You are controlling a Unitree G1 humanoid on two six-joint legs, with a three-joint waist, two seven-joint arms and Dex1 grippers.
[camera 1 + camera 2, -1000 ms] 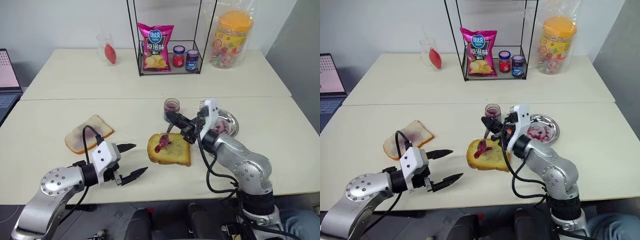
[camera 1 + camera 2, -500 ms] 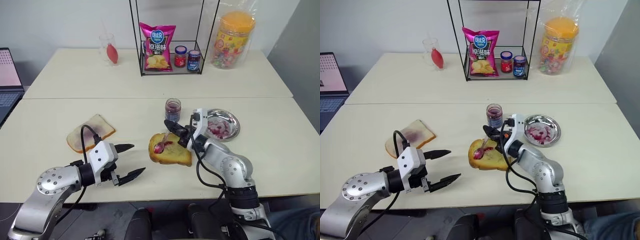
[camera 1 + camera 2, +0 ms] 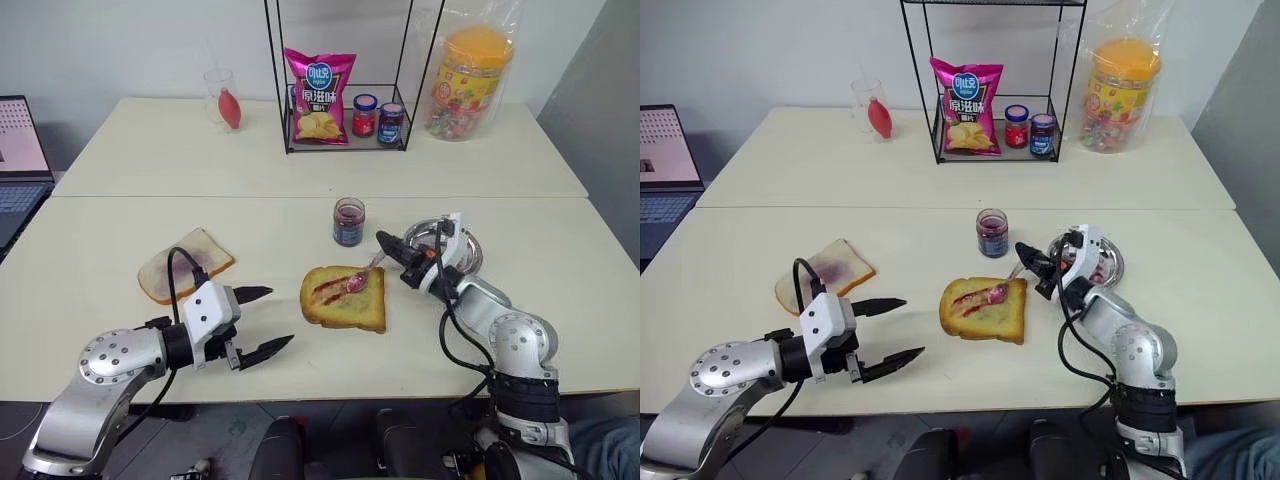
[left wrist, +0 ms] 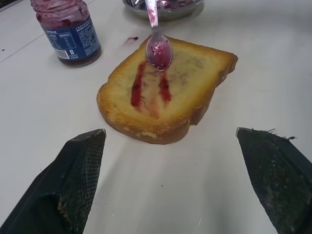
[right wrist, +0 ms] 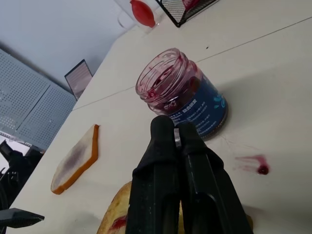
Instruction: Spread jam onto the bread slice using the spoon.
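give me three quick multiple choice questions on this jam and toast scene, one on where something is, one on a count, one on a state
1. Where is the spoon's bowl?
A. inside the jam jar
B. over the bread slice
C. on the metal dish

2. How many jam streaks run along the bread slice's face?
A. none
B. two
C. five

3. How do the left gripper's jaws stand?
A. open, holding nothing
B. shut on the spoon
C. shut on the jar

Answers:
1. B: the spoon has its stained bowl above the bread slice, held by the right gripper, apart from the jam jar and the metal dish.
2. B: the left wrist view shows two red streaks side by side.
3. A: the left gripper has its fingers spread wide over bare table, short of the bread.
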